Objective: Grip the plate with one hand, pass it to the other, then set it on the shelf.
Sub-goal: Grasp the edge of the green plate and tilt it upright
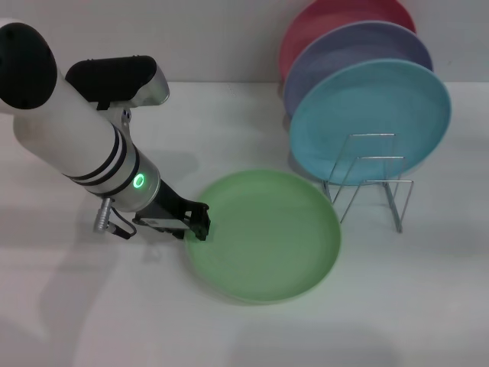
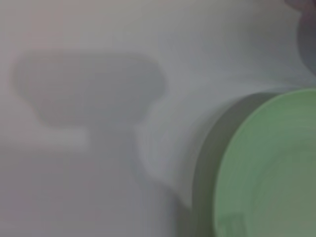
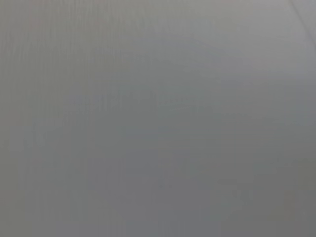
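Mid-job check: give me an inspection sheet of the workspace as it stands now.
Surface: white table, bare apart from the items below.
Job's things: green plate flat on the table; wire shelf beside it, front slots free.
Clutter: turquoise plate, lavender plate and pink plate standing upright at the shelf.
Grippers: left claw at the green plate's rim; right claw not in view.
Cables: nothing seen.
Surroundings: pale wall behind.
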`<state>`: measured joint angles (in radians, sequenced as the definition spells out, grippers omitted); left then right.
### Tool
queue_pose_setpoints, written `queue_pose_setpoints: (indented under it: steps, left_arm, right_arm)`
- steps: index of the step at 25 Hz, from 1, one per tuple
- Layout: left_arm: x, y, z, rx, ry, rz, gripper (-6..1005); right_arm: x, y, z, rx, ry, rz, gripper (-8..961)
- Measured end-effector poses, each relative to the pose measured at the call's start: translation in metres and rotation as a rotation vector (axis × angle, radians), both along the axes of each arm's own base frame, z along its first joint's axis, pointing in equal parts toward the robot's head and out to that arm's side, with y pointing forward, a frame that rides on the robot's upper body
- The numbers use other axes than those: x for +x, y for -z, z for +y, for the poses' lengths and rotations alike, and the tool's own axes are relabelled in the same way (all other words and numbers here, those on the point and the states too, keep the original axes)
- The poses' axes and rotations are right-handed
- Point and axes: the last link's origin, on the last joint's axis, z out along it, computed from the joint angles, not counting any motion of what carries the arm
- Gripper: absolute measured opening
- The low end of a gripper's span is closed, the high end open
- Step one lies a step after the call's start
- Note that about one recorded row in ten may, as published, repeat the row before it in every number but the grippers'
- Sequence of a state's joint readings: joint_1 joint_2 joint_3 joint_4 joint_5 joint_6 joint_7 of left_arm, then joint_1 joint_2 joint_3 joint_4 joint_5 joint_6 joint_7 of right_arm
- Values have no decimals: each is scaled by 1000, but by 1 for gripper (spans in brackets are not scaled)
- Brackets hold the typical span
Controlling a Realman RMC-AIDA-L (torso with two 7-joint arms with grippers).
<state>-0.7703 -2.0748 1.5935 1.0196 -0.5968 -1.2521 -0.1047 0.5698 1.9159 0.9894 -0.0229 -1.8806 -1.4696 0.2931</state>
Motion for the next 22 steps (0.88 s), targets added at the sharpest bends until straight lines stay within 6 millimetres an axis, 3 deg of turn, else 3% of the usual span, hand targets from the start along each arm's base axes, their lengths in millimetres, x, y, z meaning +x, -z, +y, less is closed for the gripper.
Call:
queue_pose_setpoints:
  steps: [13, 22]
  left_arm:
    - [-2, 2, -1, -9, -2, 8, 309]
    - [-1, 2, -1, -16, 11, 11, 181]
  right_arm:
    - [-1, 0, 1, -2, -2, -1, 730]
    - [-1, 0, 1, -1, -3, -1, 729]
